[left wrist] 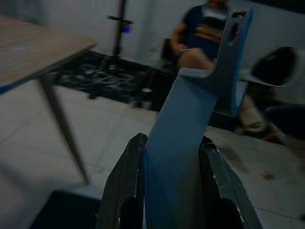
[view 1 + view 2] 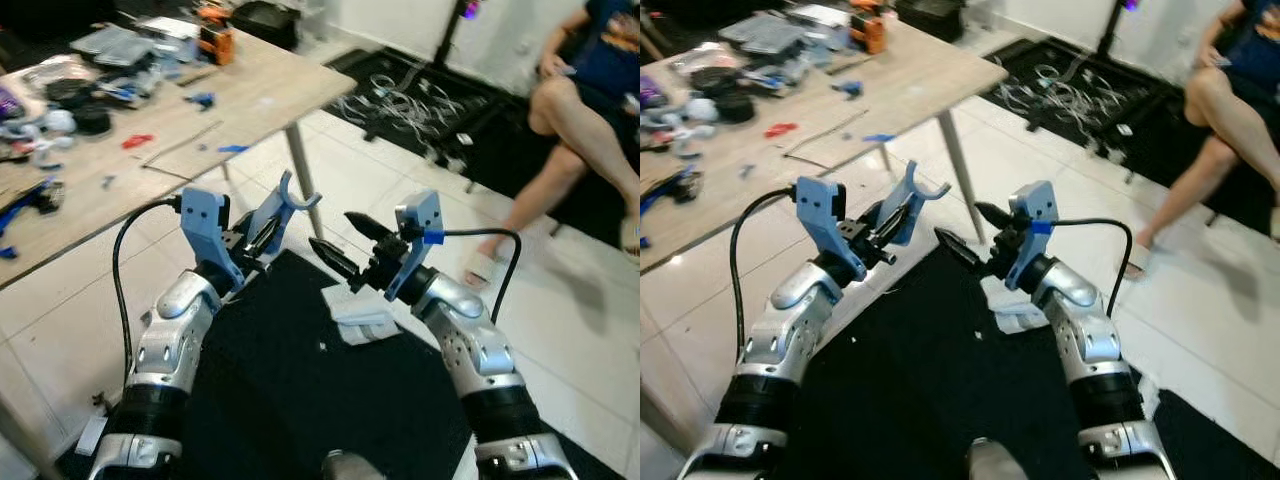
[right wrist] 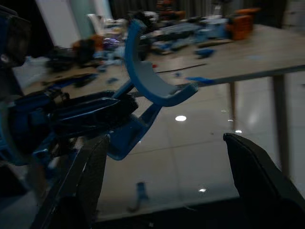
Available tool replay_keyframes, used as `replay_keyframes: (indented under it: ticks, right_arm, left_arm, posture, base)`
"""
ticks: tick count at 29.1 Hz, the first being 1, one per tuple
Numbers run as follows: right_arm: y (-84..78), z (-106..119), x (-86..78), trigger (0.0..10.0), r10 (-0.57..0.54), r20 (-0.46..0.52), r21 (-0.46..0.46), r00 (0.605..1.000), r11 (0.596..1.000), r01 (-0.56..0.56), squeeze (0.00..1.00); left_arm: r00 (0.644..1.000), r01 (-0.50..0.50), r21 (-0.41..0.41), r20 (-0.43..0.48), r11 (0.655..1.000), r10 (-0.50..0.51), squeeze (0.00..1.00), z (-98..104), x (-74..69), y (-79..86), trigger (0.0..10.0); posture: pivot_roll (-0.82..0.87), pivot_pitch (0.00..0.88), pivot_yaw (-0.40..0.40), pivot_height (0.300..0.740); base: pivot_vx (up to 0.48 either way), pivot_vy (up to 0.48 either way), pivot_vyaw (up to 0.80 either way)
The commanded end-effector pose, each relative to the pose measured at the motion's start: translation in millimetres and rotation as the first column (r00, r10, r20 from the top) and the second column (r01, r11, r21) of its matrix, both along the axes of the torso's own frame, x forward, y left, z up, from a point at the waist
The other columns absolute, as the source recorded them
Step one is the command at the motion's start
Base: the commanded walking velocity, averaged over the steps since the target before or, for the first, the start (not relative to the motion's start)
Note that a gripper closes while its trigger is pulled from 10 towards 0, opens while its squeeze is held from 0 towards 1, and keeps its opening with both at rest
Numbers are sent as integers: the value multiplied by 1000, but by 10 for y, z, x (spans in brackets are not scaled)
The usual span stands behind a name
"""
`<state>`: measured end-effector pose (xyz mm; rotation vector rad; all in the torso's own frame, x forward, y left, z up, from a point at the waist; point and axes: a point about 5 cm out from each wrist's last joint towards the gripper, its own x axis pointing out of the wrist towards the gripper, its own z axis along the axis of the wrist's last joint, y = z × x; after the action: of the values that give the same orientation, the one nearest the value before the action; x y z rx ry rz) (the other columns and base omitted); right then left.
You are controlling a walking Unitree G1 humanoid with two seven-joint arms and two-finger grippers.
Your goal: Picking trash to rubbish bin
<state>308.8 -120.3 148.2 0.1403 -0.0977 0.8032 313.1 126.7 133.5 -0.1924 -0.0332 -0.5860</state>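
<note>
Trash in play is a blue plastic bracket [image 2: 285, 205] with a hooked end, clamped between the 2 fingers of the left gripper [image 2: 262, 232] and held up in front of the robot. The right gripper [image 2: 345, 245] hangs just beside it, fingers spread wide and empty. Crumpled white paper [image 2: 362, 318] lies on the black mat [image 2: 300, 400] below. Keeping the clamp firm until over a bin seems wise.

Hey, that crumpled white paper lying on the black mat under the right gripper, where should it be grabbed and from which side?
Probably from straight above. The crumpled white paper lies flat at the edge of the black mat, so a sideways approach would likely push it along. Pinch a raised fold near its middle. The right gripper is open above it; the left gripper holds a blue curved plastic piece.
</note>
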Motion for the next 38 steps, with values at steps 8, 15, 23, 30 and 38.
replay_keyframes:
  ticks: [8,15,23,30,38]
  right_arm:
    - [33,-7,-13,10000,18,-9,1,1000,1000,-18,0]
    - [38,-7,-10,10000,23,-13,1,1000,1000,-23,0]
    - [37,-9,-11,10000,25,-15,0,1000,1000,-25,0]
    - [31,-23,-13,10000,27,-19,0,999,1000,-27,0]
    - [29,-29,-12,10000,29,-21,0,999,1000,-29,0]
  left_arm:
    - [1000,4,-2,1,1000,-4,0,-28,-15,20,10000]
    - [1000,6,-1,2,1000,-6,0,-33,-12,24,10000]
    - [1000,10,1,3,1000,-10,0,-38,-12,21,10000]
    - [1000,17,4,4,1000,-17,0,-39,-20,-12,10000]
    - [1000,21,4,6,1000,-21,0,-33,-24,-23,10000]
  posture:
    - [3,0,-19,740]
    - [2,0,-21,740]
    - [2,0,-23,740]
    - [3,0,-25,740]
    - [3,0,-25,740]
  base:
    - [0,0,-800]
    - [0,0,-800]
    - [0,0,-800]
    - [0,0,-800]
    - [0,0,-800]
